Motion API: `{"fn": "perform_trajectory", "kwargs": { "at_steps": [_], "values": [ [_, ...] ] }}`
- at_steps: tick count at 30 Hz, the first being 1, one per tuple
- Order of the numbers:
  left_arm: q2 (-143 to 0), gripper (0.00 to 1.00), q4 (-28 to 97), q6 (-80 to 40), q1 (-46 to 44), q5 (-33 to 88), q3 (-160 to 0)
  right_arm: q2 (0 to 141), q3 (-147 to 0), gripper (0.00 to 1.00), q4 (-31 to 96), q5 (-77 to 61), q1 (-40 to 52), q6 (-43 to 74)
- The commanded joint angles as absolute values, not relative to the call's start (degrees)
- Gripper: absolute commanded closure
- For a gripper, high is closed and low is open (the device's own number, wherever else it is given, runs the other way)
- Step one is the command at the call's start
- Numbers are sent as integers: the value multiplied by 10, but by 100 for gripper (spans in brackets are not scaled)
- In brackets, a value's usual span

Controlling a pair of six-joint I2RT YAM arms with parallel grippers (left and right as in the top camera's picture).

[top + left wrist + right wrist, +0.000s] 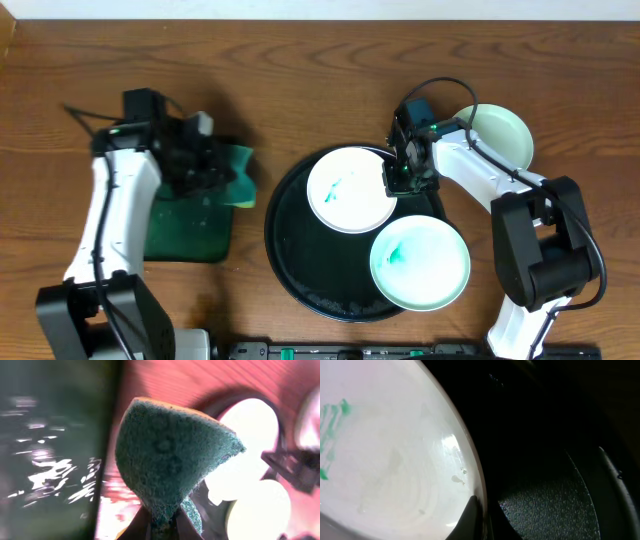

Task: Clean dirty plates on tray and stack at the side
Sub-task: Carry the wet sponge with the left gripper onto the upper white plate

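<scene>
Closest to your left wrist camera is the sponge (170, 460), a teal-green wedge filling the middle of the frame. Its narrow lower end is pinched between the two fingers of the left gripper (162, 522).

From overhead, your tray (300, 245) sits in the lower middle of the table (300, 80). The upper plate (350, 188) lies on the tray's top part and carries a teal smear. The lower plate (420, 262), also smeared, rests at the tray's lower right and overhangs the rim. The third plate (500, 135) lies off the tray at the upper right, partly covered by the right arm (480, 175).

Your right gripper (400, 175) is at the right edge of the upper plate. In the right wrist view that plate fills the left side. One dark fingertip (470, 520) touches its rim at the bottom edge, with black tray beyond. The other finger is on the opposite side of the rim, so the jaws are clamped on it.

At the left, the sponge hangs over the upper right corner of the green tray (185, 225). In the left wrist view the plates are only washed-out white blurs at the right.
</scene>
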State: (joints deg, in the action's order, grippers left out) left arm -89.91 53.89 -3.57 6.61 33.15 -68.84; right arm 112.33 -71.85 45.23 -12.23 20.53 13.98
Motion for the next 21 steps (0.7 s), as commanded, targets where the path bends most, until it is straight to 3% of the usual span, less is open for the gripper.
{"fn": "perform_trajectory", "kwargs": {
  "at_steps": [1, 21],
  "values": [
    [-909, 93, 532, -23, 10, 390, -701, 1135, -694, 99, 460, -125, 226, 121],
    [-1122, 93, 323, -123, -180, 435, -701, 1135, -694, 99, 465, -125, 226, 122]
  ]
}}
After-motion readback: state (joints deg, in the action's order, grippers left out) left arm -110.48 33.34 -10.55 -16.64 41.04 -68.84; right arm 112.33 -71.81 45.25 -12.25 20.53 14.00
